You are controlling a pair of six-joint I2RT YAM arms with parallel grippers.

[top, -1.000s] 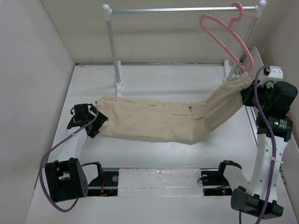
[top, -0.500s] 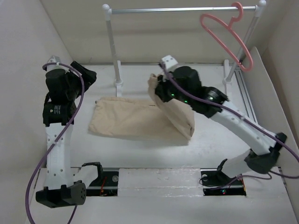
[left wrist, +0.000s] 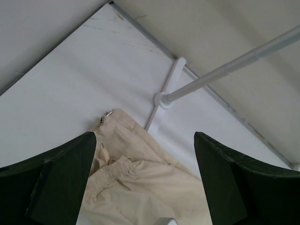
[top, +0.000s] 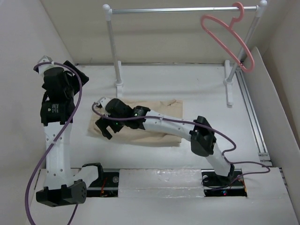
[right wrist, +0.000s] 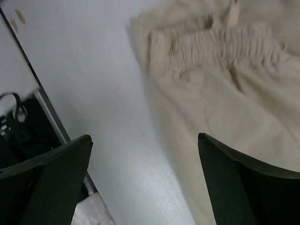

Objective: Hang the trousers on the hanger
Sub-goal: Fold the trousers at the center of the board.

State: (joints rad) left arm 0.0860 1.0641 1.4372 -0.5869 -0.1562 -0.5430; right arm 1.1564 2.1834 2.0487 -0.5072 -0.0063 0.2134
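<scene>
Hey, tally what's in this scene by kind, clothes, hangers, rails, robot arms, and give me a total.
Trousers: 1
Hanger: 1
Rail: 1
Arms: 2, left and right
Total: 5

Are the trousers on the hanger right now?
No, the trousers lie folded on the table, while the hanger hangs bare from the rail.

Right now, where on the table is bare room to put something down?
Free: the white table right of the folded beige cloth trousers, up to the white rail post. Crowded: the left, where the right gripper hovers over them.
</scene>
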